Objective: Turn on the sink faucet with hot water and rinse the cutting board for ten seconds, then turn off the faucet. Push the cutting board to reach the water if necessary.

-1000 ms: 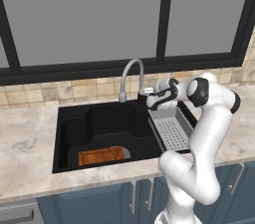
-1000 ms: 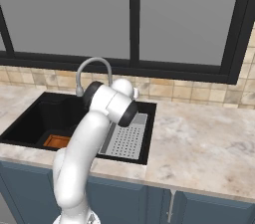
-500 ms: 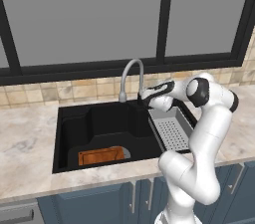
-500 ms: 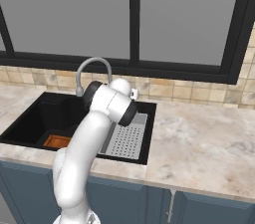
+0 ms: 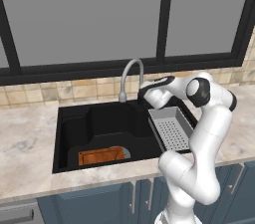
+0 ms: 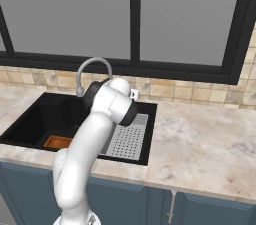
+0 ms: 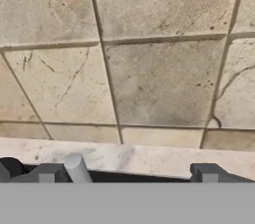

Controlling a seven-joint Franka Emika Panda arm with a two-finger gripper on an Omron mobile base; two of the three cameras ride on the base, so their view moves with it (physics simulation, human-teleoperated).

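Reaching toward the back wall, we hold our gripper (image 5: 144, 92) with its fingers spread wide and grasping nothing, just beside the base of the sink faucet (image 5: 131, 73), whose gooseneck rises behind the sink (image 5: 69, 118) and arches leftward over the basin. We see the cutting board (image 5: 101, 156) lying flat on the basin floor near the front wall, its long axis running left to right along that wall. Beside it on the right sits the grey perforated tray (image 5: 172, 127).
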